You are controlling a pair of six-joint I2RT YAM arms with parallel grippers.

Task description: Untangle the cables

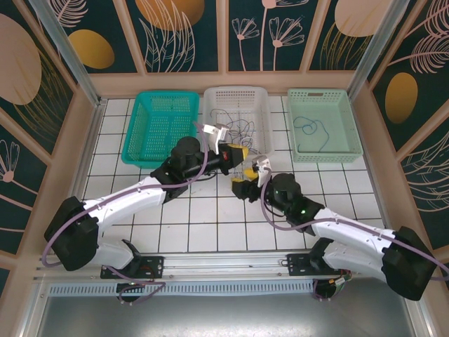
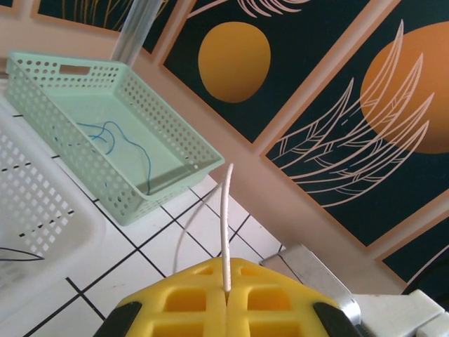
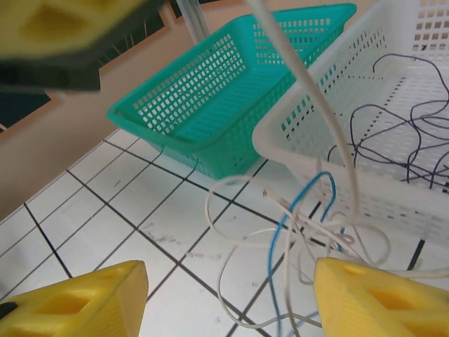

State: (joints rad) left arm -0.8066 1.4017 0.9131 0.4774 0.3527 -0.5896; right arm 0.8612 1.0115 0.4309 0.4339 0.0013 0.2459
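Note:
My left gripper (image 2: 226, 300) is shut on a pale white cable (image 2: 225, 232) that sticks up from between its yellow pads; it hovers in front of the white basket (image 1: 236, 98). That white cable (image 3: 317, 105) runs down into a tangle of white and blue cables (image 3: 309, 228) hanging above the tiles. My right gripper (image 3: 228, 298) is open around the tangle, its yellow fingers (image 3: 77, 302) on either side with nothing gripped. Several dark purple cables (image 3: 396, 133) lie in the white basket. A blue cable (image 2: 116, 137) lies in the mint basket (image 2: 175, 151).
A teal basket (image 1: 160, 126) stands at the back left, touching the white basket, with the mint basket (image 1: 324, 125) at the back right. The two grippers (image 1: 237, 153) (image 1: 247, 184) are close together over the tiled floor (image 1: 203, 217), and patterned walls enclose the cell.

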